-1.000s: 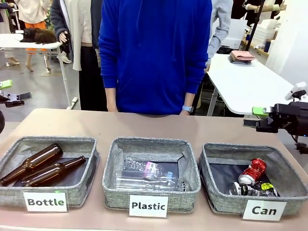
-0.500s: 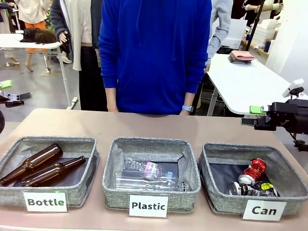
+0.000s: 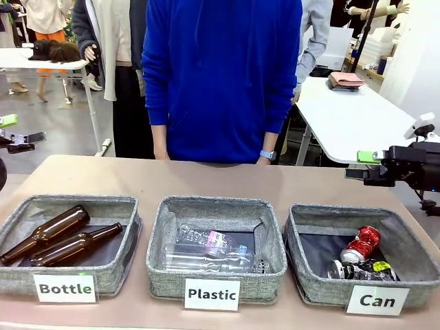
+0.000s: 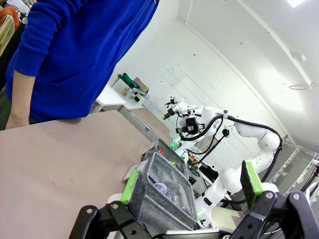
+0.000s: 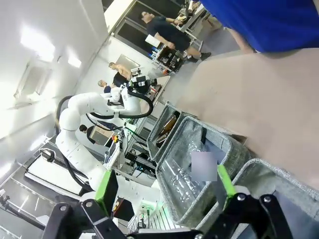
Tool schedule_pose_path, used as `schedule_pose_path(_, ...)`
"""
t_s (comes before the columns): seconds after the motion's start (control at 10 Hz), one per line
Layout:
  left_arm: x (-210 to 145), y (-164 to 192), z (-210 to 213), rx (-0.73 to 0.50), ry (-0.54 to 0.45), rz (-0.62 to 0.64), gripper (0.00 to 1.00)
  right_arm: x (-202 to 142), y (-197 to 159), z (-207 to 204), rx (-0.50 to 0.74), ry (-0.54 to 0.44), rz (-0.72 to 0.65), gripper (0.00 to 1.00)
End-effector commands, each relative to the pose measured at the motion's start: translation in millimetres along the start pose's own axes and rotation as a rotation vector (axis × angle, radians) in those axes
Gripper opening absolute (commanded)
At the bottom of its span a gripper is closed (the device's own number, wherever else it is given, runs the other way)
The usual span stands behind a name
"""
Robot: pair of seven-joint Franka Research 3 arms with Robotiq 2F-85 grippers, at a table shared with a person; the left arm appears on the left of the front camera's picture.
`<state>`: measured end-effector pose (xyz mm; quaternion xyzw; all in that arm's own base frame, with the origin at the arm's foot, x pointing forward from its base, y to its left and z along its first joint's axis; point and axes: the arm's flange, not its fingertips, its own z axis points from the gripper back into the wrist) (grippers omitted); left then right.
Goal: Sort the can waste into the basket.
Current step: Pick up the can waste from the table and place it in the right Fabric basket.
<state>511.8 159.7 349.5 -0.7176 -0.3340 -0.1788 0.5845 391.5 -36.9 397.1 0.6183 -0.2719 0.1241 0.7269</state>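
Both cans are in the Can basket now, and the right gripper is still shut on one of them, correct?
Not quite. Both cans, the red can and the black can, do lie in the Can basket, but the right gripper is open and empty, as the right wrist view shows.

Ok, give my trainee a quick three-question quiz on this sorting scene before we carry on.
1. True or false: the red can lies in the "Can" basket.
2. The middle basket holds: A) brown bottles B) clear plastic bottles C) cans
3. Is the right gripper holding anything?

Key: 1 true. 2 B. 3 No, it is open and holds nothing.
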Motion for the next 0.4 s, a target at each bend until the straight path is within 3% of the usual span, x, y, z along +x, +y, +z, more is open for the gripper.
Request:
schedule_pose_path(0.0, 1.8, -4.6, -0.2, 0.006, 0.001, 0.01, 1.0, 2.1, 3.5, 1.1, 0.008, -0.002, -0.006, 1.0)
schedule_pose_path(0.3, 1.8, -4.6, -0.2, 0.006, 0.001, 0.01, 1.0, 2.1, 3.5, 1.1, 0.008, -0.002, -0.006, 1.0)
